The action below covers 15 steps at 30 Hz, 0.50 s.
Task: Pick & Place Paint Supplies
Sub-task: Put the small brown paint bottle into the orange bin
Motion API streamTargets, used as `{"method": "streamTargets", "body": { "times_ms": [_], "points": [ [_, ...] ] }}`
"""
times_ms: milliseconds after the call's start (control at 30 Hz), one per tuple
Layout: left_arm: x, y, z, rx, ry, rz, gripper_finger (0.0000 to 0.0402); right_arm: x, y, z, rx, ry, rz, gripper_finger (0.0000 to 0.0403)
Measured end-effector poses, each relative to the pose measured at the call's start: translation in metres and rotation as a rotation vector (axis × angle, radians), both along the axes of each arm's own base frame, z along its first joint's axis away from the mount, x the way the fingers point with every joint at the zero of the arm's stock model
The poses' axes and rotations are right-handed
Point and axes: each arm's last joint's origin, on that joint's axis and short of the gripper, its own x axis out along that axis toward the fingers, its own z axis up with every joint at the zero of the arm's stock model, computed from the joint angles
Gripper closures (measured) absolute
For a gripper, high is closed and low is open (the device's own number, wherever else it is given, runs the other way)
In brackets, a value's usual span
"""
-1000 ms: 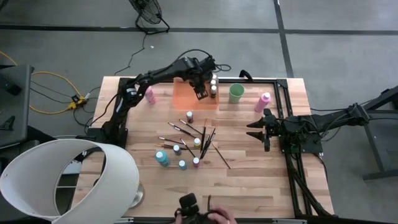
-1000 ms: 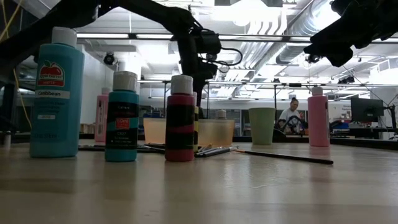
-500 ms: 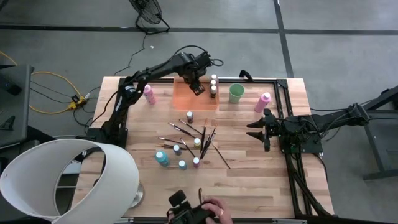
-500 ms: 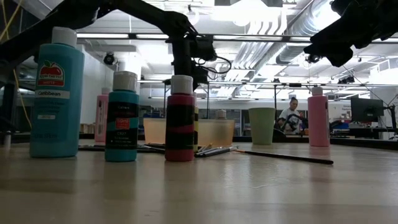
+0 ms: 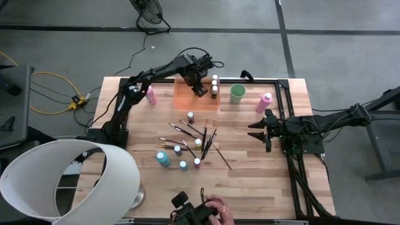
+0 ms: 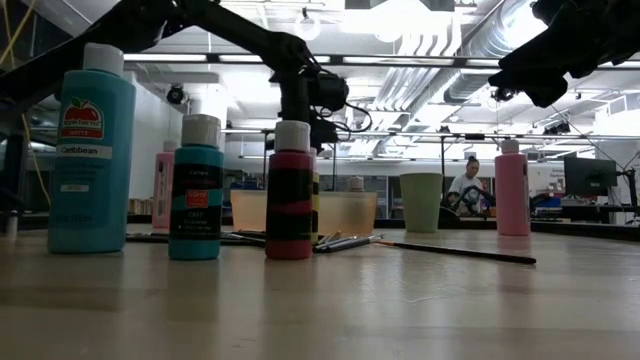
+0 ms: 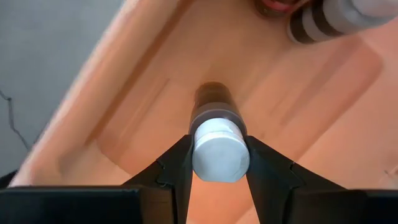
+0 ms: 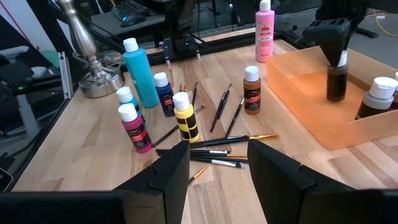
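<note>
My left gripper is over the translucent orange tray at the table's far side, shut on a brown paint bottle with a white cap. Three more white-capped bottles stand at the tray's right end. Several small bottles stand upright on the wood, and thin dark brushes lie flat beside them at mid-table. Pink bottles stand at the far left and far right. My right gripper waits open and empty at the table's right side. My left gripper pinches the brown bottle by its white cap, one finger on each side. The fingers come from above, pointing steeply down. The bottle hangs upright below them, its lower part within the tray's walls; whether its base touches the tray floor I cannot tell.
A light green cup stands right of the tray. A large white lampshade covers the near left corner. A person's hand holds a dark device at the near edge. Bare wood lies along the near right.
My left gripper, still shut on the brown bottle, has gone a little toward the table's left and far edges over the tray and sunk slightly, rolling its wrist. The bottle has gone with it and stays upright.
</note>
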Motion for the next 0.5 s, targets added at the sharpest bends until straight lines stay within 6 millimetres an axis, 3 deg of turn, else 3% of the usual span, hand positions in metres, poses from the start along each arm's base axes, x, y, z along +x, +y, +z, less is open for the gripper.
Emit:
{"method": "streamTargets", "body": {
  "times_ms": [500],
  "points": [
    [0.0014,-0.0018,-0.0002,-0.004,-0.003,-0.009,0.0276,0.0,0.0,0.0,0.0,0.0,0.0,0.0247]
  ]
}}
